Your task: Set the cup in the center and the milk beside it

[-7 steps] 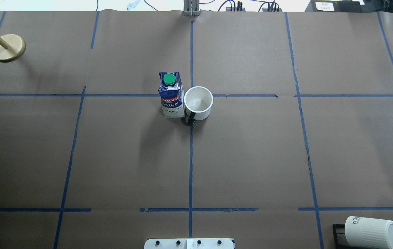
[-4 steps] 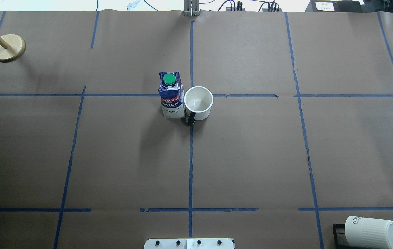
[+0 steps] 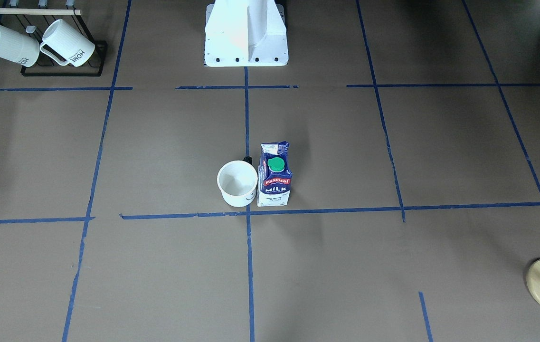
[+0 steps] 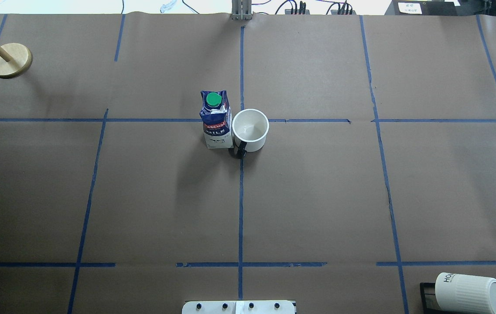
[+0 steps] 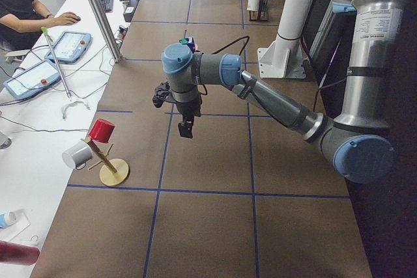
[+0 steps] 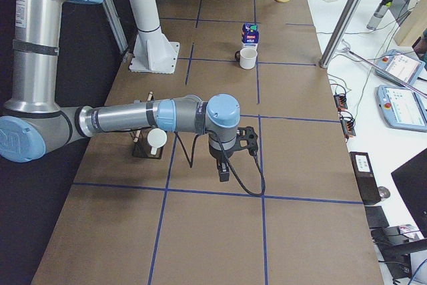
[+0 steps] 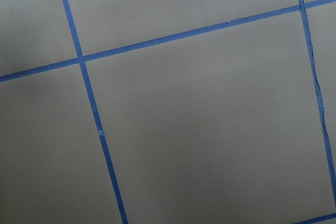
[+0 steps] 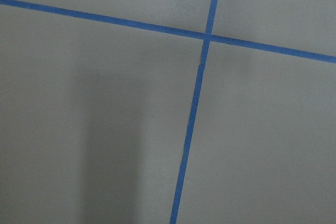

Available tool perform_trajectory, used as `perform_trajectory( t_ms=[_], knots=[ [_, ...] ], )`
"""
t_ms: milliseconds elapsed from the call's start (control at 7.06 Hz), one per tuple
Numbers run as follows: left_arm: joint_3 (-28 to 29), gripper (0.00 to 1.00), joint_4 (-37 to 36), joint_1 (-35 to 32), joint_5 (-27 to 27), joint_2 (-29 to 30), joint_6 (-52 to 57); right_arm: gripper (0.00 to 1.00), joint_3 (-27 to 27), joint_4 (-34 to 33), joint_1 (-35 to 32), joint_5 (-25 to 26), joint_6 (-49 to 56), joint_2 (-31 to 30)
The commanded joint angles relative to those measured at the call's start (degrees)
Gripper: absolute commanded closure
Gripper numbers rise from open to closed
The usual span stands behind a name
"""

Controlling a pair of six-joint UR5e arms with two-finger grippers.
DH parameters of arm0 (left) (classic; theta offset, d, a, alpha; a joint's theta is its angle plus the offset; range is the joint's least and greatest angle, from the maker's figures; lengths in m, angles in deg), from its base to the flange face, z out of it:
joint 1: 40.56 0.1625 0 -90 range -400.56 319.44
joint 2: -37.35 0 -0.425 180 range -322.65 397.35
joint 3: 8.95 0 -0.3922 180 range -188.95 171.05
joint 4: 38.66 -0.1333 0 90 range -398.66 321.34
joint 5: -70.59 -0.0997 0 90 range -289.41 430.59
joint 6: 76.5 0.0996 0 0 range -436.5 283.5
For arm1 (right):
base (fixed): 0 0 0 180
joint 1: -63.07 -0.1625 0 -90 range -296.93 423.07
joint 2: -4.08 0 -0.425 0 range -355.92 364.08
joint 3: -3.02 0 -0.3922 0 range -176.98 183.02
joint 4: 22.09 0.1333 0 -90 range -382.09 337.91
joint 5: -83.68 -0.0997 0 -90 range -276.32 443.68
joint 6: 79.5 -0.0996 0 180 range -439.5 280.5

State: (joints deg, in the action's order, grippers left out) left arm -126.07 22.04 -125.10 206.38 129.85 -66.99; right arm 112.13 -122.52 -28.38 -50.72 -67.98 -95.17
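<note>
The cup, a smooth white mug with a black handle, stands upright at the center tape crossing. It also shows in the front view. The milk stands upright right beside it, touching or nearly touching, on the overhead view's left; its green cap and "MILK" lettering face the front view. Both grippers are far from them and hang above bare paper. The left gripper and the right gripper show only in the side views. I cannot tell whether they are open or shut.
A black rack with two ribbed "HOME" mugs stands by the robot's right near corner. A wooden peg stand is at the far left. The white robot base is at the near edge. An operator sits beyond the table's far side.
</note>
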Motion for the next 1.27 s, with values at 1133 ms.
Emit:
perform_trajectory(
  t_ms=[1133],
  knots=[
    [10.8,0.0,5.1,-2.7,-0.1,0.1,-0.3,0.0,0.3,0.7,3.6,0.9,-0.4,-0.2]
  ],
)
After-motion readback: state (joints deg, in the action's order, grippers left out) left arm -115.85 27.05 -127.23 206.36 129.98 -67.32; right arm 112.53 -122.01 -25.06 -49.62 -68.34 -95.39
